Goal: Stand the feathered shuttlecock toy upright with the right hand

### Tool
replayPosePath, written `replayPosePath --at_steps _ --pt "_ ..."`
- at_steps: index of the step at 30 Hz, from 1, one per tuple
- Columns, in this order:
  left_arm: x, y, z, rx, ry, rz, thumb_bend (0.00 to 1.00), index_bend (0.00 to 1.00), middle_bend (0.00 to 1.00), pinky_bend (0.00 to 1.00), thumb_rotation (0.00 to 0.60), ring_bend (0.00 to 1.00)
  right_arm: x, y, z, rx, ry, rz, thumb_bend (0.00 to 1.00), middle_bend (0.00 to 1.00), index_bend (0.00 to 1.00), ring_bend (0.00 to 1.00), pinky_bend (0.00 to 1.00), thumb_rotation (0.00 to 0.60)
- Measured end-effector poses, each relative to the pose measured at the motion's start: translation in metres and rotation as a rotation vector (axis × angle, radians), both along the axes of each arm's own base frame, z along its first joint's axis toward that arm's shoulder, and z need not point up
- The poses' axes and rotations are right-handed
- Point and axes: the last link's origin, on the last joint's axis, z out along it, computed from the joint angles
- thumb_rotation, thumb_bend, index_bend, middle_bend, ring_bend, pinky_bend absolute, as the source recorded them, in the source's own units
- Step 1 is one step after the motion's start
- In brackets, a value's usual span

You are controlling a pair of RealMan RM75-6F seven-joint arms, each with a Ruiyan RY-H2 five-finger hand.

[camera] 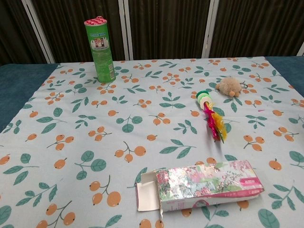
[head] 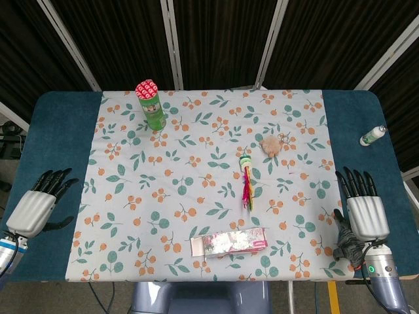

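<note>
The feathered shuttlecock toy lies flat on the patterned cloth right of centre, its green-and-white base pointing to the far side and its pink, red and yellow feathers toward me; the chest view shows it too. My right hand is held above the blue table surface at the near right, well to the right of the toy, fingers stretched out and holding nothing. My left hand is held up at the near left edge, also empty with fingers apart. Neither hand appears in the chest view.
A green cylindrical can stands upright at the far left. A small fluffy tan ball sits just beyond the toy. A floral carton with an open flap lies near the front edge. A small white bottle lies at the far right.
</note>
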Motion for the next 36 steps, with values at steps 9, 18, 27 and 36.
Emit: replayPosePath --at_steps 9,18,27,36 --pt "0.000 0.001 0.000 0.000 0.002 0.002 0.25 0.14 0.00 0.00 0.573 0.00 0.010 -0.002 -0.004 0.031 -0.018 0.090 0.20 0.03 0.16 0.00 0.00 0.600" --pt "0.000 0.000 -0.001 0.006 0.007 0.001 0.25 0.14 0.00 0.00 0.577 0.00 0.031 -0.014 -0.021 0.181 -0.017 0.246 0.20 0.15 0.30 0.00 0.00 0.600" --pt "0.000 0.000 -0.001 0.006 0.004 0.002 0.25 0.14 0.00 0.00 0.575 0.00 0.060 -0.035 -0.069 0.320 0.030 0.402 0.20 0.22 0.39 0.00 0.00 0.600" --pt "0.000 0.001 -0.001 -0.002 0.001 0.004 0.25 0.14 0.00 0.00 0.573 0.00 0.077 -0.045 -0.115 0.398 0.038 0.451 0.20 0.24 0.42 0.01 0.00 0.600"
